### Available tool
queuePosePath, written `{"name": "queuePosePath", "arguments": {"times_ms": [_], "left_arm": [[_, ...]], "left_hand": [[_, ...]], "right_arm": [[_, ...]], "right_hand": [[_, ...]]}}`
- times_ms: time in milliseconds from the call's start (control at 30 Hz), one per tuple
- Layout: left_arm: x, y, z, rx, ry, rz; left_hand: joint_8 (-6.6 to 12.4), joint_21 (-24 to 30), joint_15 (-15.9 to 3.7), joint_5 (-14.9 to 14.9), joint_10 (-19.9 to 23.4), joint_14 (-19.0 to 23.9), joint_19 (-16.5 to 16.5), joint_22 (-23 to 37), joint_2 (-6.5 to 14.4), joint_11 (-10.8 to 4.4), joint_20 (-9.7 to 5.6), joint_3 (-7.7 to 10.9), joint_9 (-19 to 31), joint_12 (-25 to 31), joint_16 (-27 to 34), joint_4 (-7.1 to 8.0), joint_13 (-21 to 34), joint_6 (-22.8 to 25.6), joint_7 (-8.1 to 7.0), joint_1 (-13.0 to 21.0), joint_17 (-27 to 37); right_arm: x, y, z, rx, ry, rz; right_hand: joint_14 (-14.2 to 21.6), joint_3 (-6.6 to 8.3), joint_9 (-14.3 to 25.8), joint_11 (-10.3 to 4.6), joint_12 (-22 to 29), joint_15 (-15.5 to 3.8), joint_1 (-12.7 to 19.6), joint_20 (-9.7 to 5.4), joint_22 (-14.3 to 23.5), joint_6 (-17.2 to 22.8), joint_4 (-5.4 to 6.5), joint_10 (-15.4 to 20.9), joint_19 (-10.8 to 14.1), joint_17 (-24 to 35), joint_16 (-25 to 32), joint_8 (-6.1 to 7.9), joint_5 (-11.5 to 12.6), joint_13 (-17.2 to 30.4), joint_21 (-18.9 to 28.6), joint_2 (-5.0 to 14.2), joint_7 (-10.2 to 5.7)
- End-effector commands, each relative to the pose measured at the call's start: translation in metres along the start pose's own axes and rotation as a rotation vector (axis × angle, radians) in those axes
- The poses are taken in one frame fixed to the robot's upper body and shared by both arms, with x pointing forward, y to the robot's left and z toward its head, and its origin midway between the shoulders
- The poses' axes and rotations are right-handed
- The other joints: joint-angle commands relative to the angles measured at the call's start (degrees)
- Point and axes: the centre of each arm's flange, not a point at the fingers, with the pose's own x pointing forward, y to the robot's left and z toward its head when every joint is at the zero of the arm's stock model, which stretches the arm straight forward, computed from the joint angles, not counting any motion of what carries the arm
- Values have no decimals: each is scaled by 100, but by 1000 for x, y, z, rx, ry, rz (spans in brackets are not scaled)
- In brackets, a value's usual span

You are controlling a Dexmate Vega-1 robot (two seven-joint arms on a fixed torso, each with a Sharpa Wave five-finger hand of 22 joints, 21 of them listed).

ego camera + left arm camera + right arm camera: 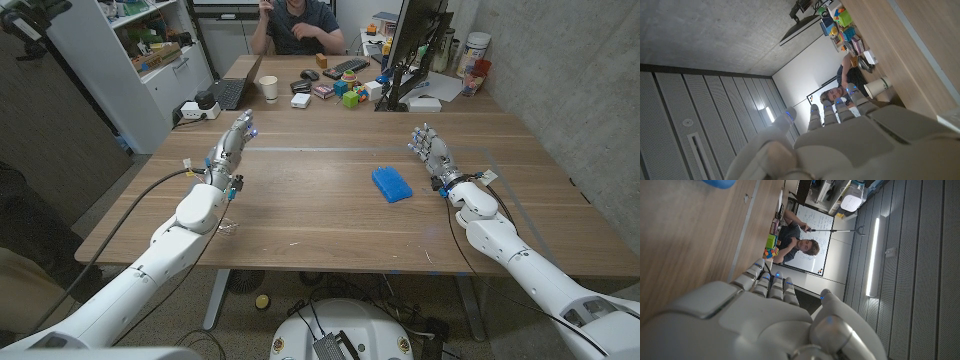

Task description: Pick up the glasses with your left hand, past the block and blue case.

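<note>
Left hand (235,138) is raised over the table's (300,215) left side, fingers straight and apart, holding nothing. Right hand (430,150) stands on the right, fingers spread, nothing in it either. The blue case (391,184) lies on the wood just beside the right hand. I cannot make out the glasses among the clutter (340,88) on the far desk, where a person (298,25) sits.

I see a person (296,25) sitting behind the far end of the wooden table (300,210). Near them are a white paper cup (269,88), a laptop (232,92), a keyboard (346,68) and some colourful toy cubes (350,96). A dark monitor (412,45) stands on the right. White shelves (140,60) stand on the left.
</note>
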Motion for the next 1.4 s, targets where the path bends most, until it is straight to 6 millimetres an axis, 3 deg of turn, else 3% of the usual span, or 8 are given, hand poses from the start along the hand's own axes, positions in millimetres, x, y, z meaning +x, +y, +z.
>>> {"name": "queuePosePath", "arguments": {"times_ms": [33, 867, 1200, 1400], "left_arm": [[-17, 1, 37, 150, -82, -38], [-71, 15, 98, 407, -213, -50], [-96, 16, 123, 531, -241, -62], [-115, 21, 144, 633, -244, -68]], "left_hand": [[11, 28, 3, 8, 31, 30, 41, 14, 208, -12, 0, 24, 25, 10, -3, -67, 8, 55, -4, 97, 2], [-17, -32, -39, -31, 90, 100, 105, 11, 209, -43, -29, 99, 38, -29, -57, -420, 15, 184, -136, 404, -13], [-37, -85, -78, -76, 41, 49, 100, 11, 233, -66, -37, 112, 44, -71, -87, -636, 19, 201, -408, 594, -11], [-55, -119, -103, -97, 8, 9, 74, 11, 259, -100, -30, 118, 46, -90, -98, -733, 20, 173, -487, 686, -8]], "right_arm": [[1, -4, -2, 4, 0, -1], [7, -1, -1, 0, -2, 15], [8, 0, -2, 2, -2, 14], [12, 1, -3, 5, -2, 22]], "right_hand": [[18, 38, 28, 5, 28, 57, -23, -16, 14, 29, -14, 58, 42, 19, 43, 51, 36, 26, 18, 119, 14], [25, 32, 28, 0, 28, 57, -35, -14, 14, 31, -22, 61, 45, 18, 42, 52, 45, 27, 16, 101, 20], [24, 30, 29, -6, 28, 56, -40, -14, 14, 36, -25, 60, 46, 18, 40, 55, 48, 27, 15, 95, 20], [25, 28, 29, -1, 29, 61, -43, -13, 14, 40, -26, 64, 46, 18, 40, 56, 49, 27, 14, 92, 20]]}}
